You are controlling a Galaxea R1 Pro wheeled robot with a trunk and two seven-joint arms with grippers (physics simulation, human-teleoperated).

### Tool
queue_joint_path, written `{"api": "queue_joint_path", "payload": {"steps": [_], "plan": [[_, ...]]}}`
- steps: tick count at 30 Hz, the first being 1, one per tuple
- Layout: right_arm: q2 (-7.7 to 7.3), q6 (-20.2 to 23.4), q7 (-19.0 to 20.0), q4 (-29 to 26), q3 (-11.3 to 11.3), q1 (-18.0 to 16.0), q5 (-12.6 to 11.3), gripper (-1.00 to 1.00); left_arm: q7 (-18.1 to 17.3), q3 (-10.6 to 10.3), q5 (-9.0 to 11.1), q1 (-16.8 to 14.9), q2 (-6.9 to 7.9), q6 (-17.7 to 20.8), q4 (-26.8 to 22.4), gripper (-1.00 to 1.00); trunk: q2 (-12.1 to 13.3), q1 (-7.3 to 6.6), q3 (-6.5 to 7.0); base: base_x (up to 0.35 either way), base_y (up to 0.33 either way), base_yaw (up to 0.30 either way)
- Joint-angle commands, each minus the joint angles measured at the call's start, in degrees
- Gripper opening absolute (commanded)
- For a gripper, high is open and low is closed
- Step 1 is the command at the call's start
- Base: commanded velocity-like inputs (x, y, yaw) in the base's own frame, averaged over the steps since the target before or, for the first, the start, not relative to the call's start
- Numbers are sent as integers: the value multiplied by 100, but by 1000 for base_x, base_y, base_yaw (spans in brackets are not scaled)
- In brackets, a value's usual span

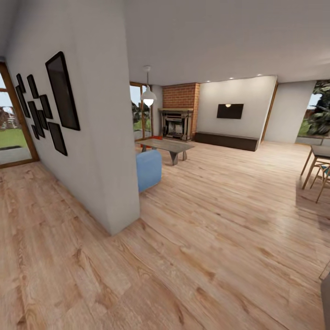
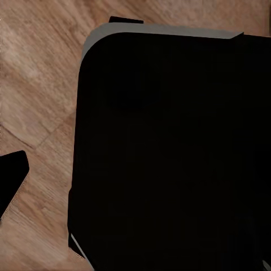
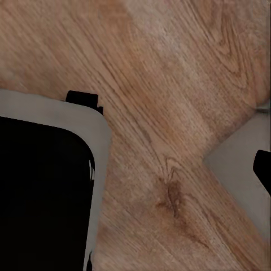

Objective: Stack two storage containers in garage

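Observation:
I am in the living room, on its light wood-plank floor (image 1: 206, 238). A small orange-red patch (image 1: 157, 137) shows at the far end of the low coffee table (image 1: 166, 145); it is too small to tell whether it is a storage container. Both wrist views look down past my black, grey-edged base (image 2: 169, 158) (image 3: 39, 192) onto the planks. A dark piece (image 2: 11, 178), perhaps a finger, sits at the edge of the left wrist view, and a similar one (image 3: 263, 169) at the edge of the right wrist view. Neither shows how the jaws stand.
A white partition wall (image 1: 91, 137) with black picture frames ends close ahead on the left, with a blue sofa (image 1: 149, 168) behind its corner. Beyond stand a brick fireplace (image 1: 178, 120) and a wall TV (image 1: 230, 111). A wooden table and chairs (image 1: 317, 169) stand at the right.

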Motion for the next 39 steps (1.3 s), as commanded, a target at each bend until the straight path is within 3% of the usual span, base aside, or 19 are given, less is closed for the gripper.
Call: {"api": "queue_joint_path", "payload": {"steps": [1,15,39], "plan": [[-4,-9,-31,-14,48,-2,-43,100,7,3,49,-2,-2,-15,2,100,-2,3,-6,322,0,0],[-4,-9,-31,-14,47,-2,-43,100,7,3,49,-2,-2,-17,1,100,-2,3,-6,322,0,-19],[-4,-9,-31,-14,44,-2,-44,100,7,3,49,-2,-2,-23,2,100,-2,3,-6,322,0,-244]]}}
